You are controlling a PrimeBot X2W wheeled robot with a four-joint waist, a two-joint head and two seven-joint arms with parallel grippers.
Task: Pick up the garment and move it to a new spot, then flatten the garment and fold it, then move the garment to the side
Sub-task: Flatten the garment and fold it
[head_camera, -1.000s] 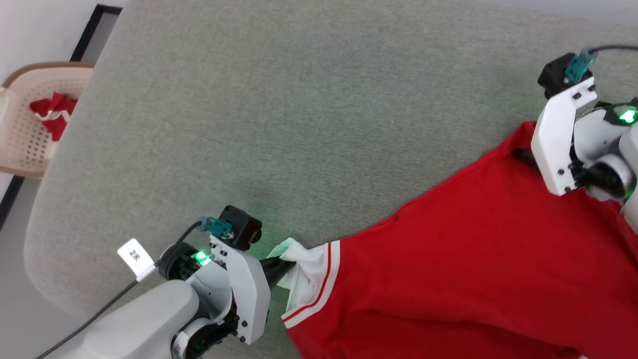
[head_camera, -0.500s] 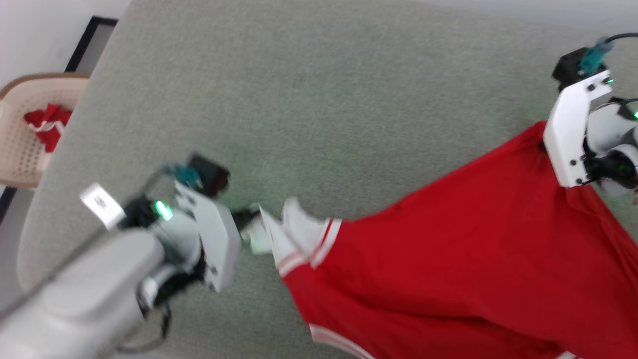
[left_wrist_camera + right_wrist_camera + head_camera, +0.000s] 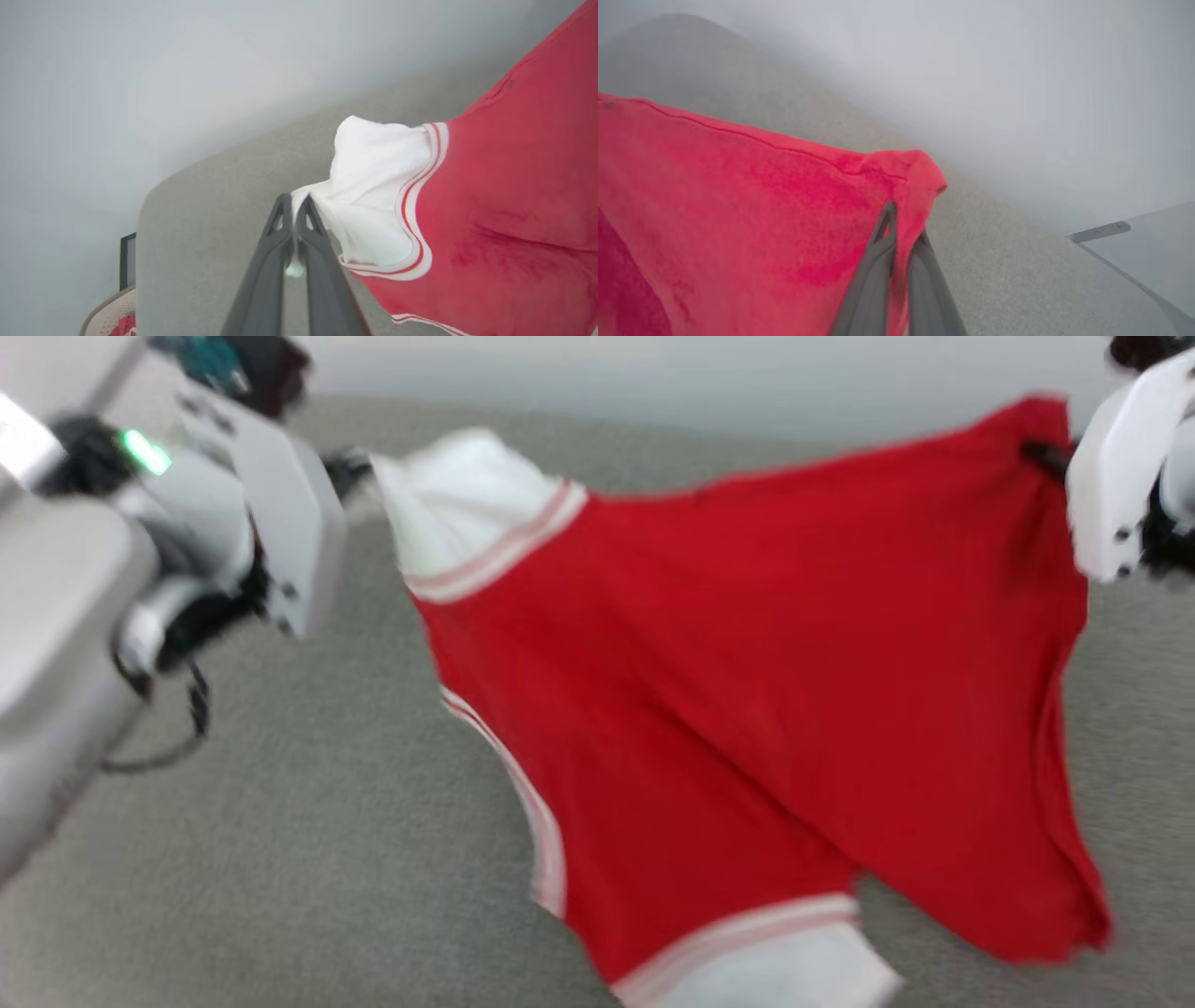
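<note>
The garment [image 3: 747, 691], a red jersey-style T-shirt with short white sleeves and red-and-white striped trim, hangs spread between both grippers above the grey felt-covered table [image 3: 280, 859]

Gripper state:
- The left gripper [image 3: 294, 205] has its two dark fingers pressed together on the edge of one white sleeve [image 3: 373, 186]
- The right gripper [image 3: 903, 228] is pinched closed on a red corner of the cloth at the opposite end

Step in hand, as judged: the first one, with the garment lifted for carrying to a new spot. Flattening and folding are not yet begun

The next move calls for:
- carrying both arms at a matched pace, so the span between them neither sags nor overstretches
- lowering so that the hanging edge lands first and the cloth lays out flat
- releasing only once the fabric rests on the table

Limits of view:
- The head view is motion-blurred
- The chest characters cannot be made out
- The second sleeve [image 3: 794, 961] is cut off at the bottom edge
- Whether the lowest cloth touches the table cannot be told
- A beige perforated object [image 3: 105, 315] holding something red is cropped at the corner of the left wrist view
</note>
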